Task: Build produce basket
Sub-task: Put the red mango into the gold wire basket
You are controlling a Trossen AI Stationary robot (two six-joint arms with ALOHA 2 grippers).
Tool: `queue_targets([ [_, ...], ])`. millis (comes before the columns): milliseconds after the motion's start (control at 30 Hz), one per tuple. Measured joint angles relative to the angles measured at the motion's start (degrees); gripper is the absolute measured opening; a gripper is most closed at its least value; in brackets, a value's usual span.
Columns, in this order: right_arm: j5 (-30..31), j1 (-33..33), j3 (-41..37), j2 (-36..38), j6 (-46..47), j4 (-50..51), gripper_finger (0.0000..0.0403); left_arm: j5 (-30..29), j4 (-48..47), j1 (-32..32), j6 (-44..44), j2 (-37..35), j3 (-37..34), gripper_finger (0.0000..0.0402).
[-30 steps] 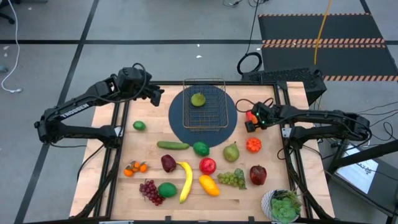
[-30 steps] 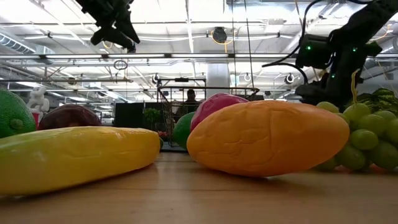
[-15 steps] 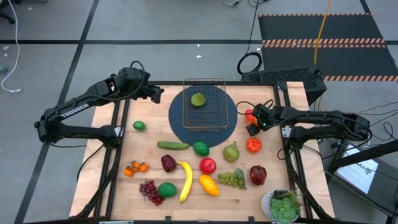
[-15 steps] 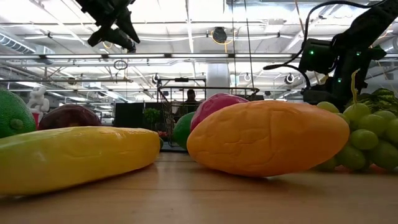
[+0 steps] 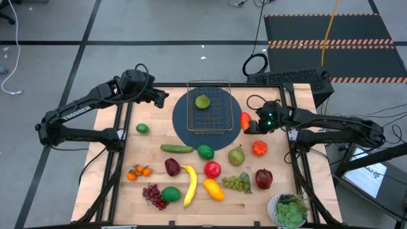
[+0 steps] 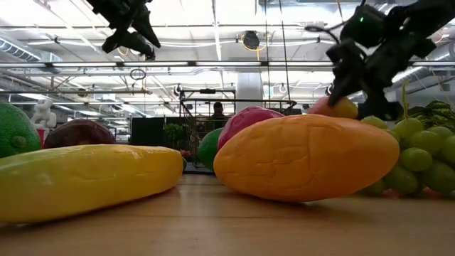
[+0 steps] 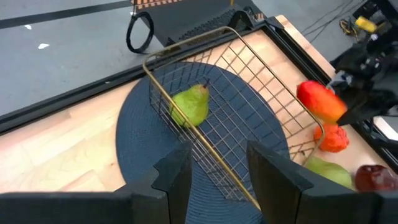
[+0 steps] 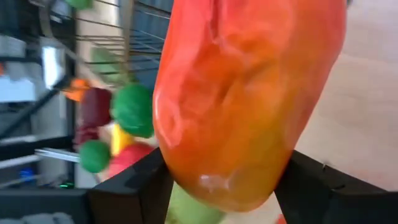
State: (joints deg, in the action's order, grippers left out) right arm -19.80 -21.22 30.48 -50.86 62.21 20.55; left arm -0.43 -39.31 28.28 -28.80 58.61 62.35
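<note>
The wire basket (image 5: pixel 210 108) stands on a round dark-blue mat (image 5: pixel 181 121) at the table's far middle, with a green pear (image 7: pixel 189 106) lying inside it. My right gripper (image 5: pixel 251 122) is shut on a red-orange fruit (image 5: pixel 245 120) just right of the mat. My left gripper (image 5: pixel 163 97) hangs open and holds nothing, above the table's far left beside the basket. The other produce lies spread over the near half of the table: cucumber (image 5: pixel 177 149), banana (image 5: pixel 189 184), red apple (image 5: pixel 212 169), green grapes (image 5: pixel 236 183). My right gripper pinches the red-orange fruit between its two fingers (image 8: pixel 134 183), across its width (image 8: pixel 205 155). The fingers come from the table's right side, slanting down. The fruit's free end (image 7: pixel 314 99) sticks out past them toward the basket. It hangs clear of the table.
A potted leafy plant (image 5: pixel 290 210) stands at the near right corner. A green pear (image 5: pixel 236 154), an orange fruit (image 5: pixel 259 148) and a dark red apple (image 5: pixel 264 179) lie near my right arm. A lime (image 5: pixel 142 128) lies left of the mat.
My right gripper has taken hold of the red-orange fruit, which lay on the table right of the mat. It has lifted the fruit clear and carried it a little toward the basket, rolling its wrist as it rose.
</note>
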Motion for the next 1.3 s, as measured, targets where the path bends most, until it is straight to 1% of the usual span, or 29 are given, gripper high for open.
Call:
queue_targets([
  [133,0.1,1.4,1.9,4.0,5.4,-0.9,0.0228,0.0,0.0,-1.2,-0.1,0.0,0.0,0.0154],
  [200,0.5,2.1,2.7,5.6,7.8,-4.6,0.023,0.0,0.0,-1.9,-0.5,0.0,0.0,0.0154],
  [267,2.4,3.0,3.3,6.8,9.6,-10.1,0.023,0.1,-0.1,-2.6,-0.9,0.0,0.0,0.0154],
  [400,6.7,4.8,3.4,7.1,10.1,-25.2,0.0228,0.2,-0.2,-4.2,-2.0,0.0,0.0,0.0154],
  [500,9.1,5.8,3.5,6.2,7.8,-35.0,0.0228,0.2,-0.2,-5.5,-2.5,0.0,0.0,0.0154],
  [600,10.0,6.7,3.5,5.1,5.1,-42.6,0.0228,0.2,-0.2,-7.0,-2.5,0.0,0.0,0.0154],
  [633,11.2,7.1,3.5,4.7,4.3,-44.9,0.0228,0.3,-0.2,-7.4,-2.6,0.0,0.0,0.0154],
  [733,15.3,8.4,3.8,3.1,-0.6,-48.7,0.0228,0.9,-0.2,-8.9,-2.9,0.0,0.0,0.0154],
  [767,15.6,8.7,4.3,2.5,-2.4,-49.0,0.0228,0.9,-0.2,-9.3,-3.1,0.0,0.0,0.0154],
  [867,15.0,8.8,6.4,0.7,-7.6,-49.0,0.0228,1.0,-0.2,-10.2,-3.4,0.0,0.0,0.0154],
  [1033,12.2,9.0,9.5,-1.4,-17.0,-49.0,0.0228,0.8,-0.1,-11.2,-4.7,0.0,0.0,0.0154],
  [1100,12.2,9.0,10.6,-1.7,-20.5,-49.1,0.0228,0.6,-0.1,-11.2,-5.2,0.0,0.0,0.0154],
  [1167,12.1,9.0,11.5,-1.8,-25.4,-49.1,0.0228,0.6,-0.1,-11.2,-6.5,0.0,0.0,0.0154],
  [1300,9.1,9.0,12.3,-1.7,-36.7,-49.1,0.0228,0.5,-0.1,-11.4,-8.6,0.0,0.0,0.0154],
])
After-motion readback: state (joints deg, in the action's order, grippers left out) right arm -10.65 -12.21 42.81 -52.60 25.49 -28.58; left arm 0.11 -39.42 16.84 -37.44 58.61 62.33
